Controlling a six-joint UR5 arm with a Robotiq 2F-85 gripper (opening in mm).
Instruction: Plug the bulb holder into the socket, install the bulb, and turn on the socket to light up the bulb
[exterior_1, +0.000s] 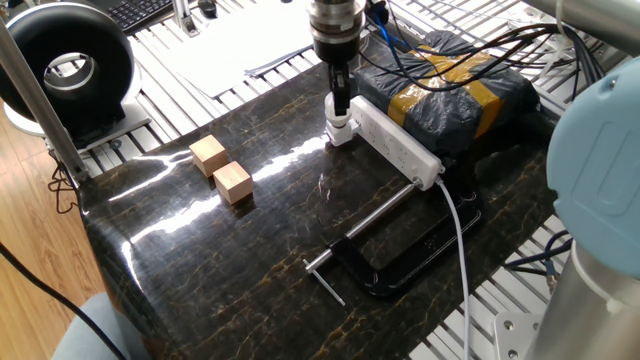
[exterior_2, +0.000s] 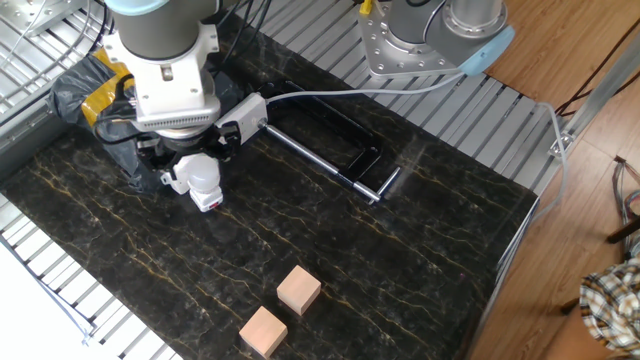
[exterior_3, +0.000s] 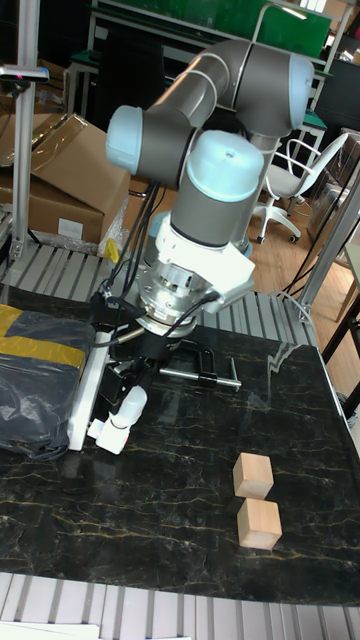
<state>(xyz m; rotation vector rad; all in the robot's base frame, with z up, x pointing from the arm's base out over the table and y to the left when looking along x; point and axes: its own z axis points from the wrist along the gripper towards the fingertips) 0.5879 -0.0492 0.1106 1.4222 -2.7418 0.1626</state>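
Marble top: dark table, gold veins, glossy glare on the side near the blocks.
Socket: long white strip at table edge, standing on its long edge beside a black bag w/ yellow tape; thick white cable runs off its end past the clamp.
Gripper: pointing down just off the far end of the strip; fingers closed around the bulb, so narrow grip, holding it.
Bulb: white, round top, tilted in the tall view; its lower end meets the holder. Can't tell how far it's seated.
Holder: small white cube low at the strip's end, touching or just beside it; plainly visible below gripper in that view. In the other fixed view a white piece w/ a red mark shows under the bulb. Can't tell if it's plugged into an outlet or sitting on the table.
Blocks: two tan wooden cubes, side by side, touching or nearly; well apart from socket, on open marble.
Clamp: black C-clamp w/ metal screw bar, lying flat near table corner, next to cable.
Arm: grey + pale blue UR5 bends over the table from behind, wrist straight above the bulb.
Switch state: too small to tell.
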